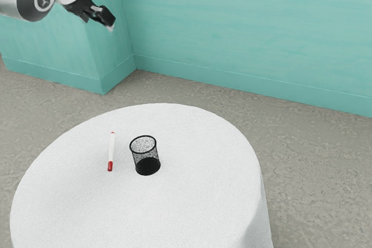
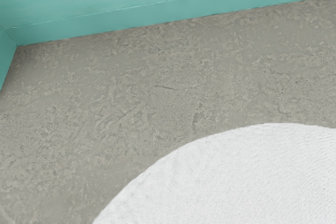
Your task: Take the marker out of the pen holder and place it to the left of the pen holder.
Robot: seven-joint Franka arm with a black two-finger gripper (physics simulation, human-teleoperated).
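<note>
The gripper point(image 1: 100, 17) is high at the exterior view's upper left, well above the table and apart from both objects. A white marker point(image 1: 111, 148) with a red end lies flat on the white round table point(image 1: 192, 201). Beside it, toward the exterior view's right, a black mesh pen holder point(image 1: 145, 158) stands upright, with a small gap between them. Nothing can be seen inside the holder. In the wrist view, part of the white tabletop point(image 2: 252, 182) curves across the lower right.
Grey floor point(image 1: 314, 161) surrounds the table. Behind it are a teal wall point(image 1: 244, 21) and a wall corner jutting out below the arm. The wrist view looks onto floor point(image 2: 115, 108) and the wall's base point(image 2: 157, 14).
</note>
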